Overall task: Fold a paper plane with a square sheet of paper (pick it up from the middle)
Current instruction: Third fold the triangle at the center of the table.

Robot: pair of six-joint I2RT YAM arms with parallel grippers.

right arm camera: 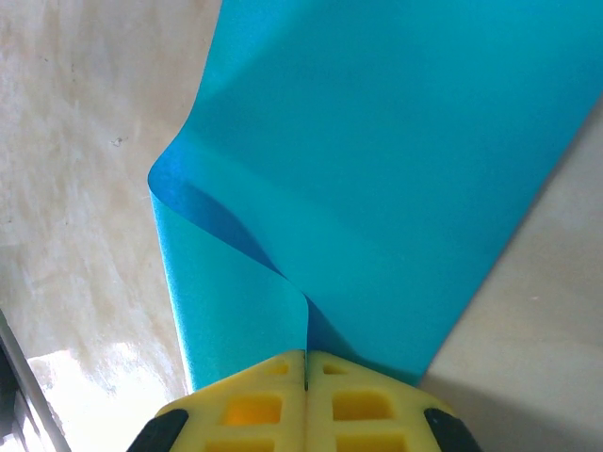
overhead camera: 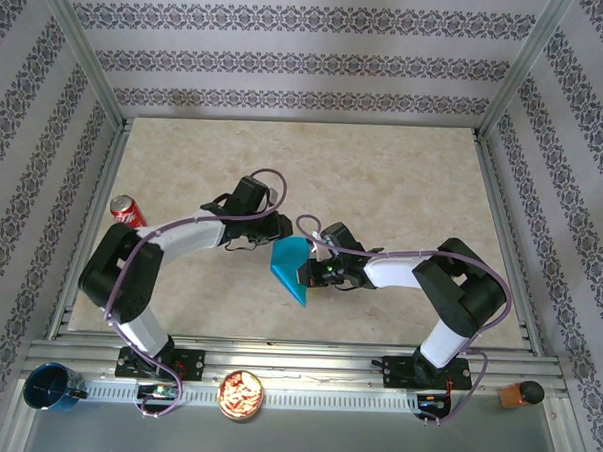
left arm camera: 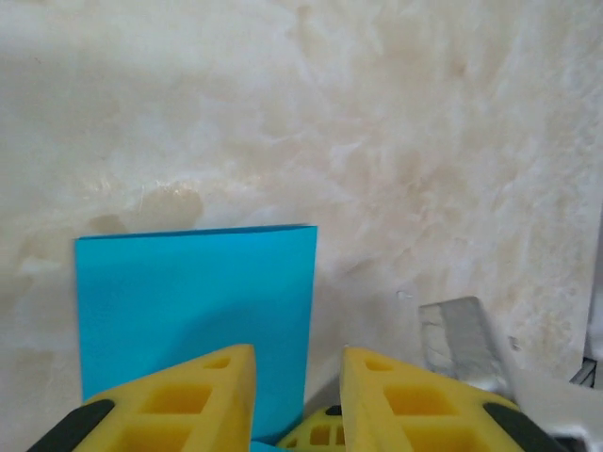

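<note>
At the far left of the top view we see a dark blue cup (overhead camera: pixel 52 387) on the front rail. Above it a red soda can (overhead camera: pixel 129 211) is at the left edge of the table (overhead camera: pixel 384 170). Next comes the left arm (overhead camera: pixel 150 264), bent, w/ its wrist toward the centre. A small bowl (overhead camera: pixel 241 395) w/ reddish bits sits on the rail between the two bases.

The left gripper (overhead camera: pixel 273 230) is just beside the upper left of the square sheet of paper (overhead camera: pixel 290 266). In the left wrist view its yellow fingers (left arm camera: pixel 193 400) stand apart w/ a clear gap and we see nothing clamped between them. There the paper looks like a flat rectangle w/ a straight top edge, in front of the fingers and partly under the one on the left side of that view.

The paper is approx. at the table centre, between both grippers, w/ one corner pointing to the near edge. We cannot tell if it touches the table.

The right gripper (overhead camera: pixel 314 275) is at the paper's right side. In the right wrist view its fingers (right arm camera: pixel 363 400) are pressed together w/ the paper's edge pinched between them. The sheet bends there into a soft curl, two layers visible.

Further right is the right arm (overhead camera: pixel 459 293), and at the far right of the rail a small brown object (overhead camera: pixel 519 394).
</note>
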